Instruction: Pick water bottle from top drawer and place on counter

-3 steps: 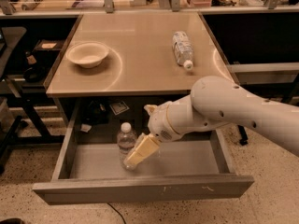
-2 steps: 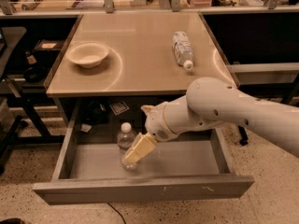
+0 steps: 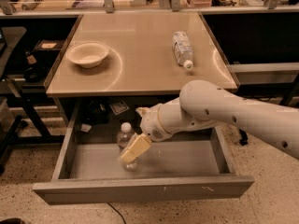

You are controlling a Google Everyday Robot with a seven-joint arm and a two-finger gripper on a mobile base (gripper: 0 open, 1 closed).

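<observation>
The top drawer point(image 3: 140, 188) stands pulled open below the counter point(image 3: 140, 69). The water bottle point(image 3: 124, 136), clear with a white cap, stands upright on the drawer floor left of centre. My gripper point(image 3: 131, 154) reaches down from the right into the drawer. Its tan fingers point(image 3: 136, 148) lie across the front of the bottle's lower half and hide it. The white arm point(image 3: 233, 115) stretches across from the right edge.
A white bowl point(image 3: 88, 54) sits at the counter's left. A bottle with a wide white label point(image 3: 182, 48) lies on its side at the counter's right. Dark shelving stands to both sides. Small paper scraps lie at the back of the drawer.
The gripper has shifted slightly left and lower, closer onto the water bottle. The bottle still stands in the same spot.
</observation>
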